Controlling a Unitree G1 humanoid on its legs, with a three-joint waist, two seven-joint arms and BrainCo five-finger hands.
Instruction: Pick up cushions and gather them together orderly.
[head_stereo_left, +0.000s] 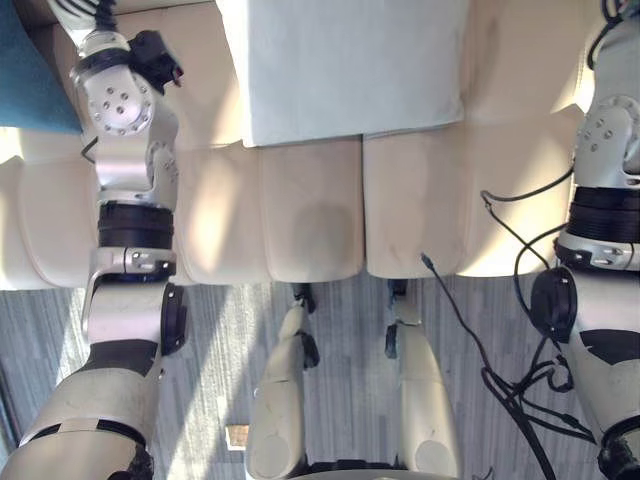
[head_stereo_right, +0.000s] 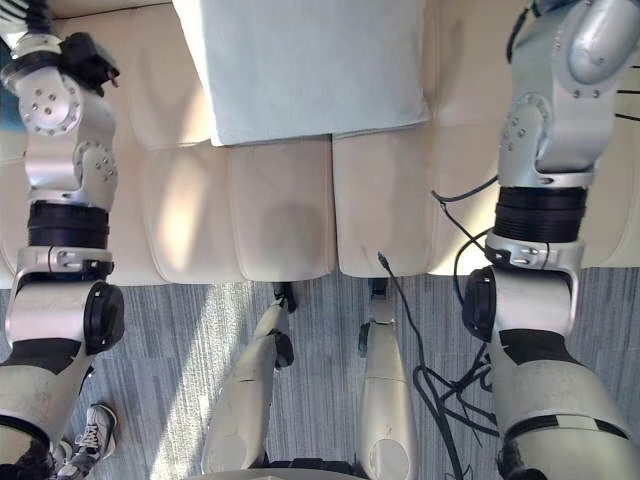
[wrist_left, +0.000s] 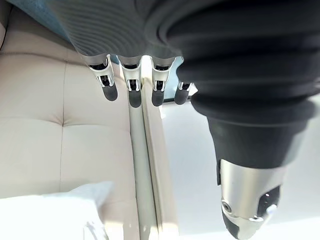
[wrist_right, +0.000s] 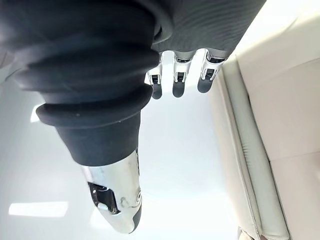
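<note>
Two cushions sat on the cream sofa (head_stereo_left: 300, 220): a pale cushion (head_stereo_left: 345, 65) at 12 o'clock, a teal cushion (head_stereo_left: 30, 75) at 10 o'clock, bare seat between and toward 6 o'clock, then grey carpet (head_stereo_left: 220, 360). The left hand (wrist_left: 129, 75) and right hand (wrist_right: 179, 75) hung over the sofa, fingers straight, holding nothing.

Living room: cream sofa (head_stereo_left: 300, 220), pale cushion (head_stereo_left: 350, 70), grey carpet (head_stereo_left: 215, 350).

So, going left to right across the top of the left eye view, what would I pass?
A blue cushion → the robot's left arm → a pale cushion → the robot's right arm, all above the cream sofa.
</note>
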